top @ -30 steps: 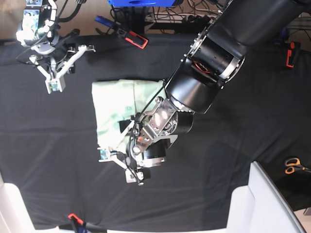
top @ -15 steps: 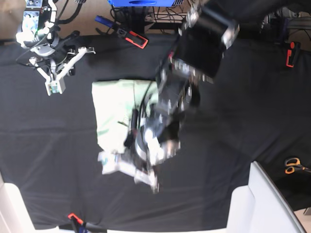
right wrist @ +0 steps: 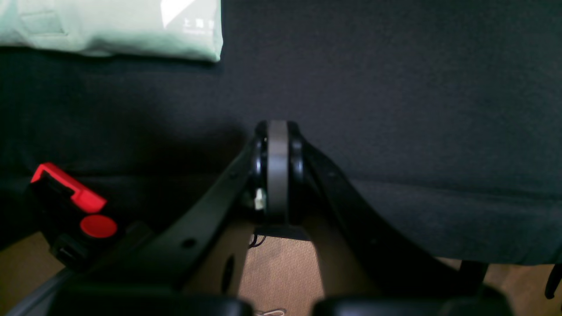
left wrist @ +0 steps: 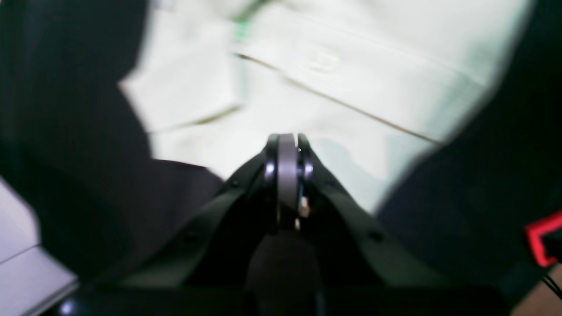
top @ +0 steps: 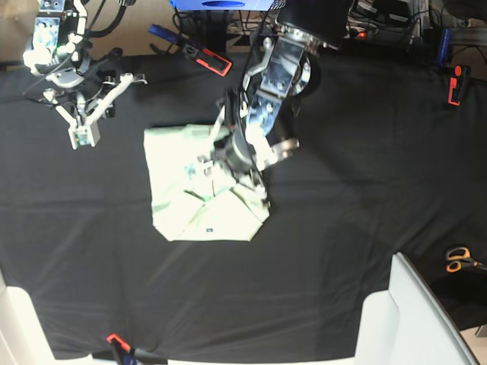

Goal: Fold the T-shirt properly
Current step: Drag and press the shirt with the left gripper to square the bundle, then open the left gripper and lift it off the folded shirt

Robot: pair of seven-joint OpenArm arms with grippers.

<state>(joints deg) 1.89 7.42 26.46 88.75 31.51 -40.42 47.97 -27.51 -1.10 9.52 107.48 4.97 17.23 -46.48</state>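
With the T-shirt point(top: 205, 194) lying folded on the black cloth point(top: 358, 175) just beneath our left gripper point(top: 204, 166), we see both grippers clenched empty; the folding looks nearly done, and we next lift clear.

The T-shirt point(top: 202, 201) is soft, matt cotton-like cloth, creased at its folds. The tabletop point(top: 365, 190) wears a matt black, finely woven cloth. Red clamps point(right wrist: 70, 206) at its far edge look like smooth, slightly glossy plastic.
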